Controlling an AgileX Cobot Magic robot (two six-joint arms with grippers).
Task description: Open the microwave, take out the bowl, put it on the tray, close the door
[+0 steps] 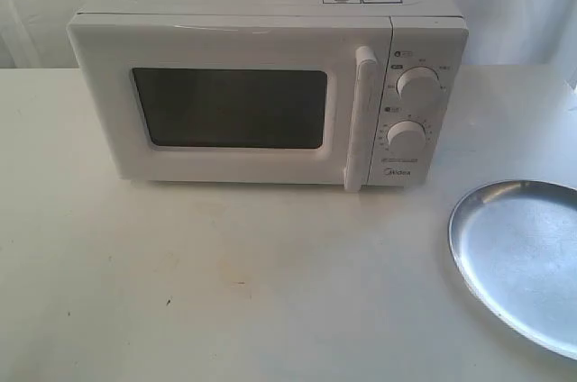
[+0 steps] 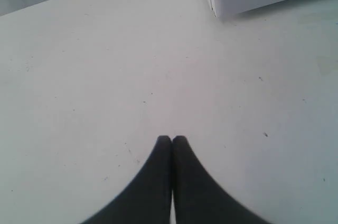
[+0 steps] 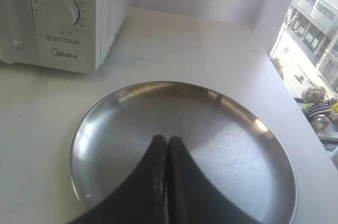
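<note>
The white microwave [image 1: 261, 85] stands at the back of the table with its door [image 1: 225, 103] shut, the tall bar handle [image 1: 361, 116] beside two round knobs [image 1: 416, 85]. The bowl is hidden. At the right edge lies the silver tray [image 1: 518, 256], with nothing on it. Neither gripper shows in the exterior view. My left gripper [image 2: 171, 139] is shut with nothing in it, over bare table near a microwave corner [image 2: 216, 2]. My right gripper [image 3: 166, 140] is shut and holds nothing, hovering above the tray [image 3: 237, 150], with the microwave's knob panel [image 3: 60, 18] beyond.
The white table [image 1: 225, 283] spreads in front of the microwave. In the right wrist view, a window [image 3: 311, 34] with a teddy bear [image 3: 317, 105] lies past the table's right edge.
</note>
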